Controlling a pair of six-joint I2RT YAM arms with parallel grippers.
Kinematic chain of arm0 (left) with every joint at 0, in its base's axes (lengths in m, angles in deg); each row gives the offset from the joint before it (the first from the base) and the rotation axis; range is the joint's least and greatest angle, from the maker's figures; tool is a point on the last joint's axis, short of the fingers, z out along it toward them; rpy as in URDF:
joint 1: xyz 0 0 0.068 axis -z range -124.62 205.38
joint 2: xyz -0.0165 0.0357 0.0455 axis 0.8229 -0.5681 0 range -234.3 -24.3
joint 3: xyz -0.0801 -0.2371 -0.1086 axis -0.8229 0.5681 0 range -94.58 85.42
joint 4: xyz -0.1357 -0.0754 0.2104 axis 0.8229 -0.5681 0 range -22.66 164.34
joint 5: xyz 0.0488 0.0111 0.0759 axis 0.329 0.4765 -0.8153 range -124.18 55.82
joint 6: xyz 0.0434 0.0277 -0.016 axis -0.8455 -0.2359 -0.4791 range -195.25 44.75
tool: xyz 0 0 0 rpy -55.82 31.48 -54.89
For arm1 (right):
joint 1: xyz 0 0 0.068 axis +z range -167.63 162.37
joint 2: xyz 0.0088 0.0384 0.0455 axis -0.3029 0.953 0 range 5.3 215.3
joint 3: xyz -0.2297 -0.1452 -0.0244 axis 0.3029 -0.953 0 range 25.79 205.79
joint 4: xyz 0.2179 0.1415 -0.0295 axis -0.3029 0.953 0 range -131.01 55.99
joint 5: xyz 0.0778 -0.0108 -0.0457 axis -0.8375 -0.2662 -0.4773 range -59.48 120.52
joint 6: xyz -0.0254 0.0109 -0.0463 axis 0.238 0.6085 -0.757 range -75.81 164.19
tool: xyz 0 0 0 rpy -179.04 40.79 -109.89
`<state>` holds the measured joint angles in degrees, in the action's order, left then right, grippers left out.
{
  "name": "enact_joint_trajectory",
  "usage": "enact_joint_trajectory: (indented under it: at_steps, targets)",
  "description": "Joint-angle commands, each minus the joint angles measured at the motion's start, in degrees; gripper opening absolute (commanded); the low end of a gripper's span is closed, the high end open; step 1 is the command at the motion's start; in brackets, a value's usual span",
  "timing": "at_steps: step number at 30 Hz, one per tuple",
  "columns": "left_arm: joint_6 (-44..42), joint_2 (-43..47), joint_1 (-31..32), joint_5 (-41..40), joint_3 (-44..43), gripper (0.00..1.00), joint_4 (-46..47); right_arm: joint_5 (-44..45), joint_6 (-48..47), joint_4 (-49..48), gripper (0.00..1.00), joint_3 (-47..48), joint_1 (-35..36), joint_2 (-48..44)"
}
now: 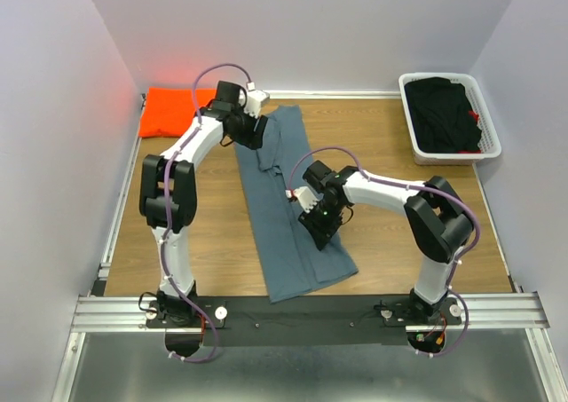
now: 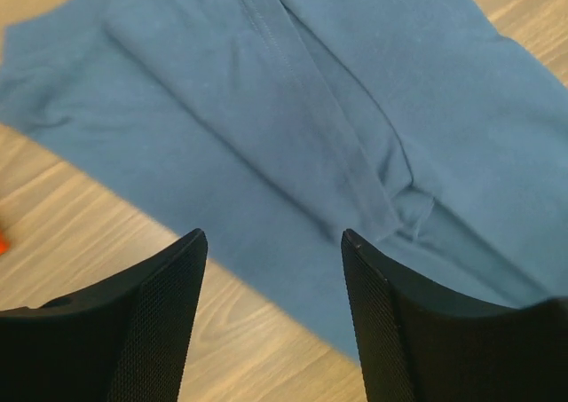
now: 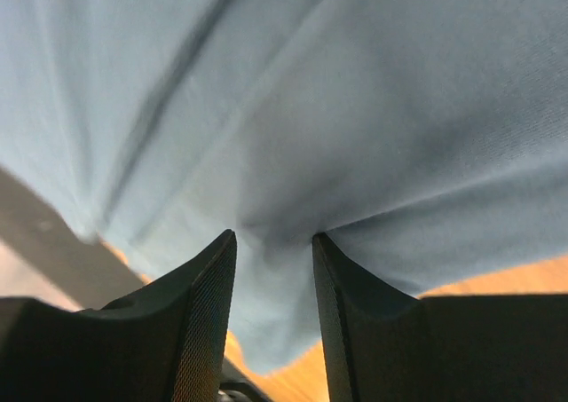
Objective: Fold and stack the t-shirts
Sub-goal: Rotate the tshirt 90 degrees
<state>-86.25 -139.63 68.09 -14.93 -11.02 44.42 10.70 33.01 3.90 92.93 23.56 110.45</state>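
The slate blue-grey t-shirt (image 1: 277,216) lies as a long folded strip down the middle of the table. The bright orange t-shirt (image 1: 173,111) lies folded at the back left corner. My left gripper (image 1: 252,136) hovers open and empty over the blue-grey shirt's far left edge; in its wrist view (image 2: 275,235) shirt (image 2: 355,109) and bare wood show between the fingers. My right gripper (image 1: 318,228) is at the shirt's near right edge. In the right wrist view (image 3: 273,235) its fingers are partly open at the cloth (image 3: 373,109), with creases running out from the tips.
A white basket (image 1: 410,118) holding dark clothes (image 1: 444,114) stands at the back right. Grey walls close in the table at the back and sides. A black and metal rail (image 1: 302,311) with the arm bases runs along the near edge.
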Motion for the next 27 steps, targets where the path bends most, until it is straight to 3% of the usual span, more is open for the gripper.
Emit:
enact_joint_trajectory:
  at_steps: [1,3,7,12,21,24,27]
  targets:
    - [1.1,-5.5,2.3,-2.4,-2.1,0.65,-2.3,-7.2,0.9,1.4,0.49,-0.8,0.8,0.4]
    - [1.1,-7.0,3.5,-2.6,-2.5,0.6,-2.4,-8.5,1.7,1.7,0.52,-0.5,0.4,-1.2]
    - [0.3,-12.3,5.7,-3.3,-5.6,0.57,-4.4,-12.7,1.7,2.4,0.81,0.0,-4.3,-5.7]
    - [-0.3,-19.4,7.7,-4.0,-12.0,0.54,-7.4,-13.2,1.5,2.5,0.85,0.5,-10.8,-7.4]
    - [-2.0,-35.0,8.6,-5.4,-42.7,0.53,-16.2,-11.1,2.1,1.9,0.91,4.3,-18.4,-4.4]
    - [-2.1,-35.7,8.5,-6.2,-45.8,0.55,-12.8,-9.7,1.6,1.5,0.91,7.5,-19.6,-2.3]
    - [-1.7,-34.0,8.5,-7.3,-45.6,0.64,-10.1,-6.9,1.7,1.1,0.91,12.6,-19.9,-0.2]
